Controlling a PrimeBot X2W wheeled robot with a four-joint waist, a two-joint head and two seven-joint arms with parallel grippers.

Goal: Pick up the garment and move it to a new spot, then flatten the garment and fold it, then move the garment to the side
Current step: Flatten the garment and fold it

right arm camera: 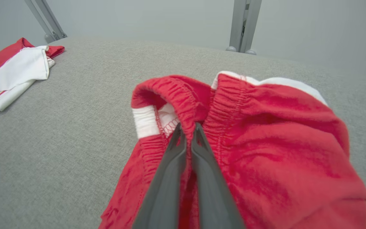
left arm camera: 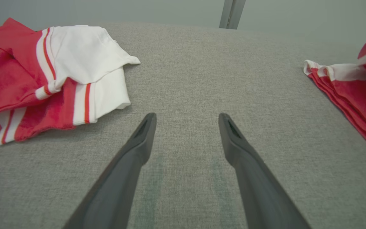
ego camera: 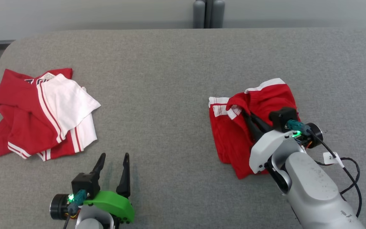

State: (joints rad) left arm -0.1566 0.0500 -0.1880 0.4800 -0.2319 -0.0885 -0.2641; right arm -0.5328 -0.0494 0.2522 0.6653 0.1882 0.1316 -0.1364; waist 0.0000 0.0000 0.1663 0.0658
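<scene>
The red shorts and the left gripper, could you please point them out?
red shorts [right arm camera: 265, 133], right wrist view, on the red cloth beside the waistband.
left gripper [left arm camera: 186, 117], left wrist view, midway between its fingertips.

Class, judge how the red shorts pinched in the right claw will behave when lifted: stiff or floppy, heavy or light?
Probably floppy: the red shorts bunch and fold around the right claw. Likely light, being thin cloth. The gathered waistband should resist slipping.
</scene>
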